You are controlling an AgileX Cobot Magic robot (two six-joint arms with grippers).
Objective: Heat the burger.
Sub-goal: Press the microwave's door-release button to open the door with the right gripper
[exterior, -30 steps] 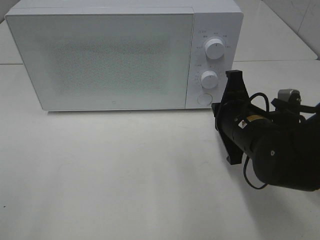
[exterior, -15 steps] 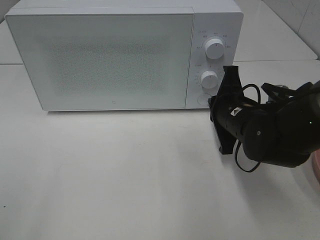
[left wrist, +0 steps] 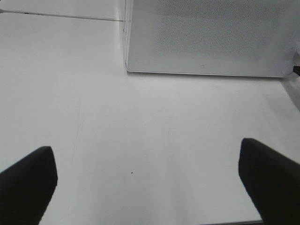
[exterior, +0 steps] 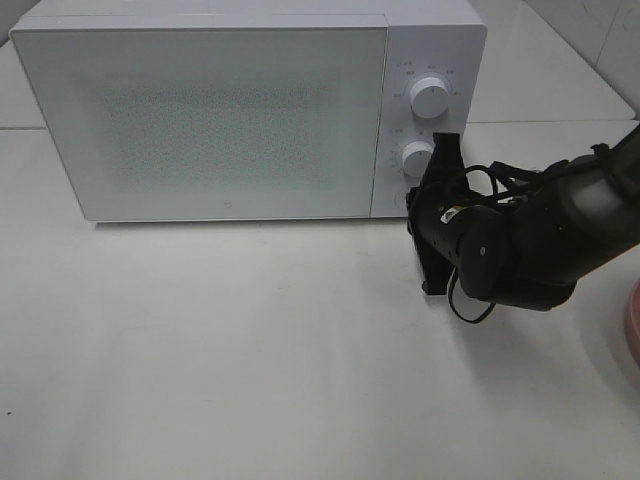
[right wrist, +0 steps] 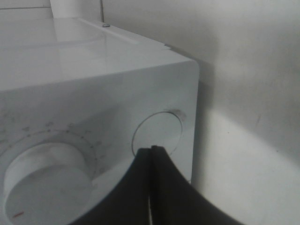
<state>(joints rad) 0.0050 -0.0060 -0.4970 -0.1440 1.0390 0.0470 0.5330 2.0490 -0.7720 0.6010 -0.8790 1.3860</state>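
The burger is out of view. The white microwave (exterior: pixel 220 110) stands at the back of the table with its door closed. My right gripper (right wrist: pixel 151 150) is shut with nothing in it. Its tips sit right at the lower edge of the round door button (right wrist: pixel 157 131) at the bottom of the control panel; I cannot tell whether they touch it. In the exterior high view my right arm (exterior: pixel 500 245) covers that button. My left gripper (left wrist: pixel 147 187) is open over bare table in front of the microwave, both fingers (left wrist: pixel 28 178) wide apart.
Two white knobs, upper (exterior: pixel 428 97) and lower (exterior: pixel 417 158), sit on the panel above the button. The rim of a pink plate (exterior: pixel 634 320) shows at the right edge of the table. White table (exterior: pixel 220 350) spreads out in front of the microwave.
My right arm has moved left and in toward the microwave's control panel, bringing the shut gripper up to the round button. The left gripper has stayed open.
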